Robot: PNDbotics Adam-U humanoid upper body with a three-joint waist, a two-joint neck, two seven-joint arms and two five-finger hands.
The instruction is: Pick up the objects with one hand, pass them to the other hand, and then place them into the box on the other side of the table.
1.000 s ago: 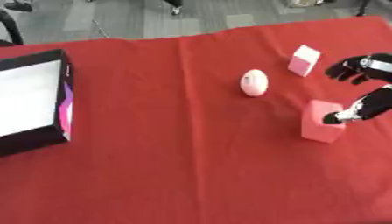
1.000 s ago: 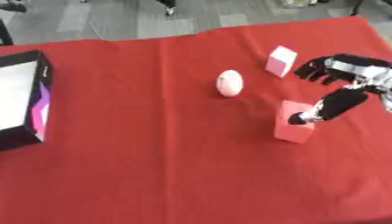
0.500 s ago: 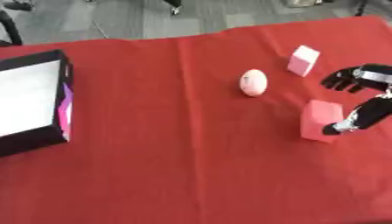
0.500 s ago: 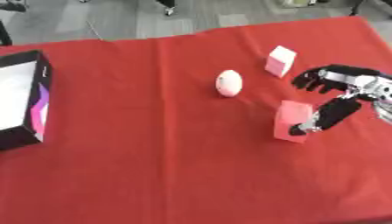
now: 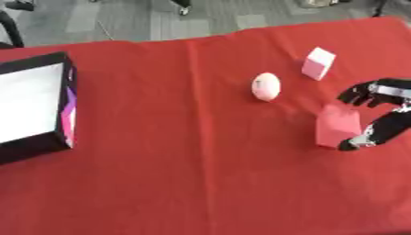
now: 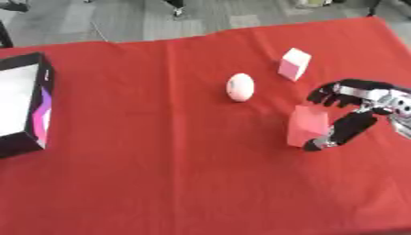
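Reaching in from the right edge, my right robot hand (image 6: 353,112) sits around the pink block (image 6: 307,125), curled fingers (image 6: 333,93) above its far side and the thumb (image 6: 341,132) down along its near right corner. I cannot tell for certain whether the thumb tip touches the block, though it looks to be right against it. The block stands on the red tabletop (image 6: 160,174), tilted a little, in the right half of the cloth.

Two other things lie close by. A white ball (image 6: 240,86) rests to the block's upper left, apart from it with bare cloth between. A pale pink cube (image 6: 294,64) stands farther back, just beyond my fingers but not touching them. Neither one lies between the block and the middle of the tabletop.

The black box (image 5: 36,106) with a white inside and a purple-pink stripe on its wall sits at the far left edge, well apart from everything else. Between it and the block the whole middle of the cloth is bare, and so is the near half toward me.

The tabletop's far edge runs along the top, with grey floor (image 5: 120,20) behind it. My hand is near the right border of the cloth. My left robot hand shows in neither view.
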